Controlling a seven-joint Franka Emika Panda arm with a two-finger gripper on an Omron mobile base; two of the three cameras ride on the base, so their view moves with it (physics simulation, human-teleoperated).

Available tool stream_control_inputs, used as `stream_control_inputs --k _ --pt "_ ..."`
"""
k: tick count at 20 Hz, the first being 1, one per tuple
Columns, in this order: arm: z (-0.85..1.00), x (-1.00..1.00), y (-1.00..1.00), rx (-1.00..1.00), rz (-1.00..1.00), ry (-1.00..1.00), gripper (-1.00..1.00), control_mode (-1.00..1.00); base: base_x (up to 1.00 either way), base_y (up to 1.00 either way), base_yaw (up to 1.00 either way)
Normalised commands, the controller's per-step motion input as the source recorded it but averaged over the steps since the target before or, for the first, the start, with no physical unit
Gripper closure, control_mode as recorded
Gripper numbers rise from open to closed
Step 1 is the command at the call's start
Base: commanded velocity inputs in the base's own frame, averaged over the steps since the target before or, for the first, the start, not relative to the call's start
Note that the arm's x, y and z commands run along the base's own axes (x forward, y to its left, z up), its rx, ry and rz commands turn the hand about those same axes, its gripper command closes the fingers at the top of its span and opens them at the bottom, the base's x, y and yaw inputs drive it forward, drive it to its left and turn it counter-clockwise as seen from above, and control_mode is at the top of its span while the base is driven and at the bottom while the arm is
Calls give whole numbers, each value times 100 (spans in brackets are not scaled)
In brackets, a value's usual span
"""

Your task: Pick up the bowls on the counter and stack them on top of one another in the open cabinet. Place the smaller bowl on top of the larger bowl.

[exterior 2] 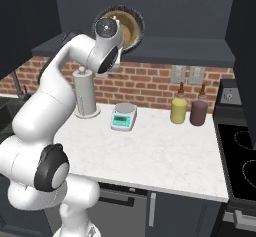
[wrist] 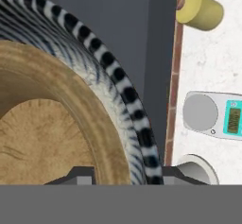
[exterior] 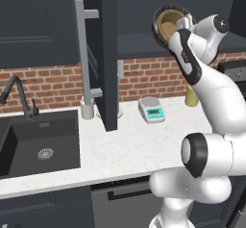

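In the left base view, the smaller bowl (exterior: 167,28), tan and wooden-looking, is seen nested inside the larger bowl (exterior: 158,27), whose dark ribbed rim rings it. Both are held high, tipped on edge, above the kitchen scale (exterior: 152,109) and level with the opening of the cabinet (exterior: 108,54). The cabinet's door, with its long silver bar handle (exterior: 83,54), stands open to the left of the scale. The gripper (exterior: 181,26) is at the bowls' right rim; its jaws are hidden there.

In the right base view, the bowls are partly covered by the arm's wrist above the scale; a yellow jar (exterior 2: 178,110) and a dark jar (exterior 2: 198,112) stand to the scale's right on the counter (exterior 2: 165,156).

In the hand view, the ribbed wall reads as black-and-pale stripes, and the two finger tips are seen straddling the nested rims, narrowly parted and closed on them. The writing on the scale's display cannot be read.
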Motion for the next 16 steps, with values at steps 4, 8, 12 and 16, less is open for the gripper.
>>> stream_control_inputs --k 4,8,12,16 --pt "-4 38 0 0 0 0 100 -100 0 0 0" --pt "-17 48 0 0 0 0 100 -100 0 0 0" --pt "-24 34 0 0 0 0 100 -100 0 0 0" --pt "-25 32 0 0 0 -2 100 -100 0 0 0"
